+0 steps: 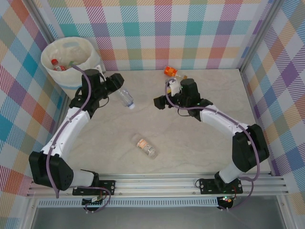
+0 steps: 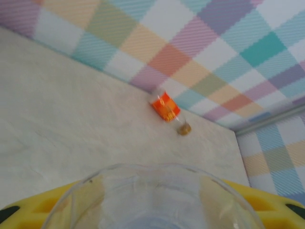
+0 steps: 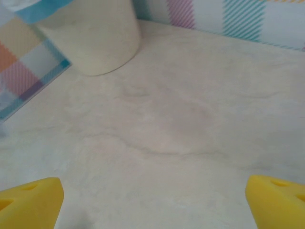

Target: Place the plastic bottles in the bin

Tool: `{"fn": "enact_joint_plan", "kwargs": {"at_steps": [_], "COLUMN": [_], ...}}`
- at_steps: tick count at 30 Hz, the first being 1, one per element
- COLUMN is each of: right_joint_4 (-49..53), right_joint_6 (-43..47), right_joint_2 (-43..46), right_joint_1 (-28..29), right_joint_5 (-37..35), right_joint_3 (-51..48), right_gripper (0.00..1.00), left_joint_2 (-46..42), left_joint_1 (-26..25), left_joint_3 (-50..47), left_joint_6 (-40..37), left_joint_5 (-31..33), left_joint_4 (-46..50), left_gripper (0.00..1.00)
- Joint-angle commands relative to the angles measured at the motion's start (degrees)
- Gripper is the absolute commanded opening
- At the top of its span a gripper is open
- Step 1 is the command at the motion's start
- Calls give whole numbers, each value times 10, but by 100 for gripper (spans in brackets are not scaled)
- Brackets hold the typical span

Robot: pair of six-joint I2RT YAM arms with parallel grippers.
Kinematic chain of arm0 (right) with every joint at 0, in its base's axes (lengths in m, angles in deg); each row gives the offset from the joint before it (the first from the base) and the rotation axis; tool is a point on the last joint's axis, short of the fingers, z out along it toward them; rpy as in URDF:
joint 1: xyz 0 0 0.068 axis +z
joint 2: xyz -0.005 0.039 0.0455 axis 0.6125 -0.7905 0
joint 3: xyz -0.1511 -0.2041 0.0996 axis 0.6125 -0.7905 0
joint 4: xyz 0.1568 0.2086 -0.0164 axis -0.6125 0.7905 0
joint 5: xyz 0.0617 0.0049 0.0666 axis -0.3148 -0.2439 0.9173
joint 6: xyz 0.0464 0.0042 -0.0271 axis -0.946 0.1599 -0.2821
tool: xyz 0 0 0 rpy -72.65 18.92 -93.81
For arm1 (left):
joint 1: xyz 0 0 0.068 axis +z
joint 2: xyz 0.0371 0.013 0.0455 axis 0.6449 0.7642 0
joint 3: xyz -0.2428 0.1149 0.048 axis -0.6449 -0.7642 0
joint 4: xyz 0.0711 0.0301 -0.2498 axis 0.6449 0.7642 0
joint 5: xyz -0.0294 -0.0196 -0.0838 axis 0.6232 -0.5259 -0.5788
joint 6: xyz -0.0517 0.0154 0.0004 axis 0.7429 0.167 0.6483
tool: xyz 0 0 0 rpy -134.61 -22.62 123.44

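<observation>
**Item:** plastic bottles, small, clear.

**Locations:**
- One clear bottle (image 1: 126,98) is clamped in the left pincer (image 1: 118,90), just beside the bin (image 1: 66,83), which stands in the far-left corner.
- One peach-labelled bottle (image 1: 144,146) lies on its side mid-surface (image 1: 200,157).
- One orange-labelled bottle (image 1: 170,71) lies by the far wall.
- At least one red-capped bottle (image 1: 56,64) is in the bin (others there are too unclear to count).

**Right pincer** (image 3: 153,200): spread wide, with nothing between the fingers.

**Handling (judged):** the bottles are likely light, thin-walled and slick, apt to roll or dent. Take hold squarely across the mid-body at the label, with a modest squeeze.
</observation>
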Motion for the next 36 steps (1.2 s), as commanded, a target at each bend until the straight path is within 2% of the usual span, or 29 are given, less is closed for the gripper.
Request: {"fn": "enact_joint_plan", "kwargs": {"at_steps": [1, 6, 8, 10, 14, 17, 23, 29, 31, 36], "right_joint_4": [62, 100, 107, 103, 91, 120, 176, 275, 281, 285], "right_joint_6": [32, 85, 92, 130, 178, 183, 189, 196, 217, 227], "right_joint_2": [-56, -157, -196, -231, -304, -365, -490, -662, -687, -702], "right_joint_1": [-34, -77, -90, -98, -113, -128, -139, -147, -151, -176], "right_joint_5": [-39, -38, -35, -32, -23, -4, 19, -63, -69, -54], "right_joint_3": [64, 166, 209, 244, 319, 401, 587, 864, 890, 872], "right_gripper": [100, 100, 100, 100, 100, 100, 100, 100, 100, 100], "left_joint_2": [-44, -56, -35, -8, 26, 38, 98, 170, 204, 300], "left_joint_1": [3, 16, 34, 64, 123, 161, 237, 263, 264, 264], "left_joint_3": [62, 99, 121, 143, 166, 177, 251, 329, 376, 540], "left_joint_6": [-114, -225, -269, -291, -305, -313, -293, -289, -286, -275], "left_joint_5": [156, 300, 345, 365, 354, 342, 300, 258, 246, 203], "left_joint_4": [62, 2, -19, -33, -65, -84, -17, 51, 83, 187], "left_gripper": [55, 56, 56, 56, 56, 57, 60, 62, 63, 63]}}
